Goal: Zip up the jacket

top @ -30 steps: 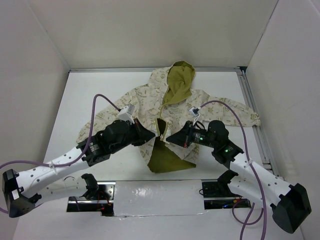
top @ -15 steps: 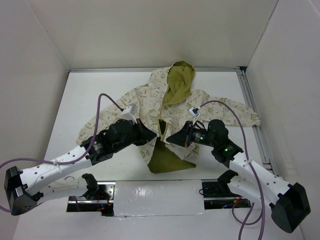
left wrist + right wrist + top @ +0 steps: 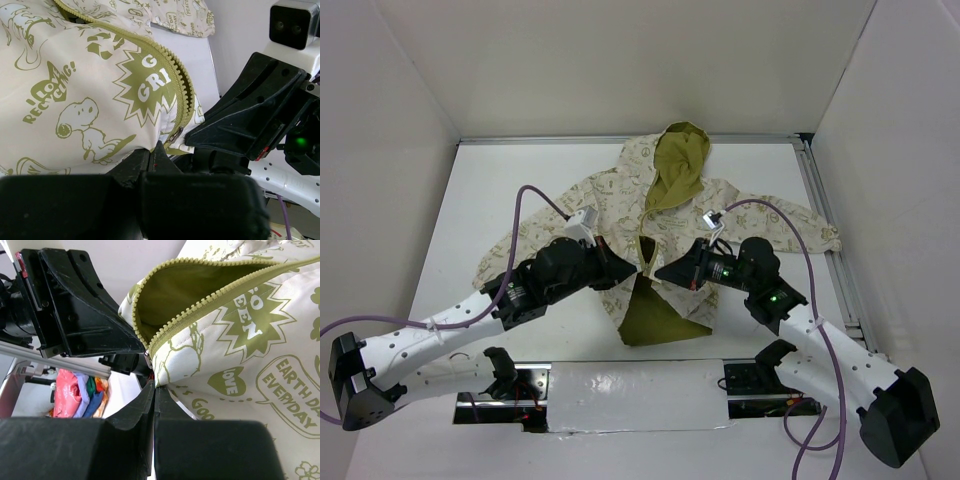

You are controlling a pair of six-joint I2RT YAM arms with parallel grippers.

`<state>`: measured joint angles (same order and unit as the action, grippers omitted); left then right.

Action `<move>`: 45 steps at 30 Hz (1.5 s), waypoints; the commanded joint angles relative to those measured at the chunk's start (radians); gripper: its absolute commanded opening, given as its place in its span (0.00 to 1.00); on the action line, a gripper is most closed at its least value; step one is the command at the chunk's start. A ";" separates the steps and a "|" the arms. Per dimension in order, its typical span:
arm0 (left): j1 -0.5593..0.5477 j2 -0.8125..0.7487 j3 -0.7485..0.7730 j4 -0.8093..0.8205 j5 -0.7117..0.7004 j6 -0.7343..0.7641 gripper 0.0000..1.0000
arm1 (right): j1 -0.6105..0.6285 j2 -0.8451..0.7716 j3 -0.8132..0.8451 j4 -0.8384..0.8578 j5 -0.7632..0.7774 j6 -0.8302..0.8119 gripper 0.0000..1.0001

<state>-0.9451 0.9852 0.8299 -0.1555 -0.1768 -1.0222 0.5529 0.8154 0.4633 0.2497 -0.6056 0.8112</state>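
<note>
- Your small cream fabric jacket with olive-green printed motifs (image 3: 610,190) lies spread on the white surface (image 3: 490,180), sleeves out to both sides, its olive-lined hood (image 3: 678,160) pointing at the far wall.
- From the hood, the olive-green zipper (image 3: 170,75) runs toward the arm bases down the middle of the front.
- Nearer the bases than the hood, the front flares open in a triangle of olive-green lining (image 3: 650,315).
- Your black left gripper (image 3: 632,268) sits at the zipper line on the hood's left side. In its wrist view the jaws are pressed together on the cream panel's lower edge, just beside the small metal zipper pull (image 3: 175,135).
- Your black right gripper (image 3: 658,272) faces it from the hood's right side, tip nearly against tip. Its jaws are also pinched closed on the jacket's cream edge.
- In the right wrist view, the two rows of teeth part over the lining and meet at the slider (image 3: 148,359), just beside the jaw tips.
</note>
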 commanded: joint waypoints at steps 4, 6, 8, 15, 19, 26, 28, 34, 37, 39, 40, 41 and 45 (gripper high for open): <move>0.000 -0.019 -0.011 0.031 0.011 0.028 0.00 | -0.015 -0.024 0.015 0.088 -0.005 0.011 0.00; 0.000 -0.019 -0.015 0.025 0.016 0.033 0.00 | -0.015 -0.024 0.017 0.083 -0.011 0.009 0.00; -0.001 -0.020 -0.021 0.025 0.033 0.043 0.00 | -0.018 -0.022 0.018 0.080 -0.016 0.006 0.00; -0.001 -0.028 -0.026 0.033 0.063 0.103 0.00 | -0.018 -0.005 0.020 0.089 -0.039 0.013 0.00; 0.000 -0.026 -0.023 0.045 0.091 0.125 0.00 | -0.015 0.036 0.058 0.042 -0.092 -0.023 0.00; -0.001 -0.011 -0.020 0.100 0.109 0.194 0.00 | -0.004 0.082 0.090 -0.012 -0.123 -0.049 0.00; -0.001 -0.008 -0.018 0.106 0.123 0.211 0.00 | -0.005 0.073 0.090 -0.007 -0.105 -0.046 0.00; -0.001 -0.017 -0.031 0.070 0.152 0.261 0.00 | -0.015 0.039 0.098 0.016 -0.060 -0.026 0.00; -0.001 -0.025 -0.048 0.073 0.200 0.287 0.00 | -0.025 0.051 0.115 0.036 -0.085 -0.012 0.00; -0.003 -0.011 -0.046 0.044 0.218 0.292 0.00 | -0.031 0.071 0.127 0.048 -0.102 -0.003 0.00; -0.004 -0.002 -0.041 0.030 0.214 0.295 0.00 | -0.034 0.076 0.133 0.057 -0.111 0.002 0.00; -0.009 0.004 -0.035 0.013 0.209 0.289 0.00 | -0.036 0.085 0.138 0.065 -0.123 0.002 0.00; -0.024 0.017 -0.044 -0.003 0.221 0.304 0.00 | -0.039 0.097 0.164 0.033 -0.126 -0.021 0.00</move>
<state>-0.9478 0.9943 0.7849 -0.1371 -0.0078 -0.7559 0.5259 0.9108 0.5457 0.2218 -0.7193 0.7982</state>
